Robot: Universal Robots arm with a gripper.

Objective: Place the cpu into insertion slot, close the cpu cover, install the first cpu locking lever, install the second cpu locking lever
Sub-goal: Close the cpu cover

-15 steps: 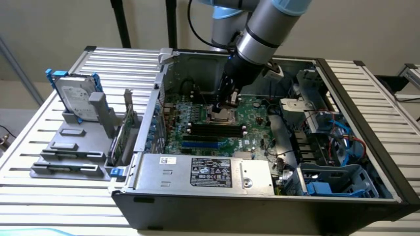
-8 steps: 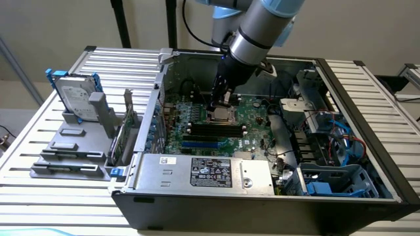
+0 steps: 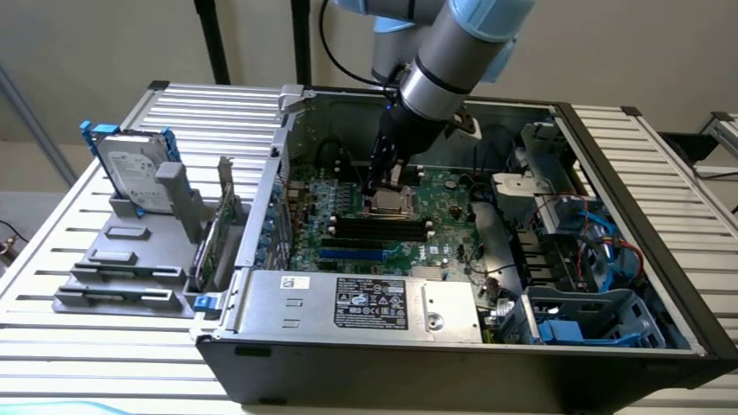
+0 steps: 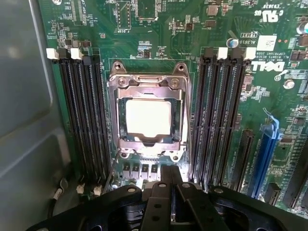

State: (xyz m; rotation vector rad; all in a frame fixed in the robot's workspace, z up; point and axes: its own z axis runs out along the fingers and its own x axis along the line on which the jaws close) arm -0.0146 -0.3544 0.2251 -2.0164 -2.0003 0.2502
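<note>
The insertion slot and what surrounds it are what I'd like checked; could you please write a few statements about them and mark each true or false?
1. The cpu sits in the insertion slot. True.
2. The cpu cover stands raised. False: it lies flat over the slot, framing the cpu.
3. Black memory slots flank the slot on both sides. True.
4. The hard drive lies inside the computer case. False: it stands in a grey rack outside the case, at the exterior view's left.
5. The gripper hangs outside the case. False: it is inside the case, just above the slot.
</note>
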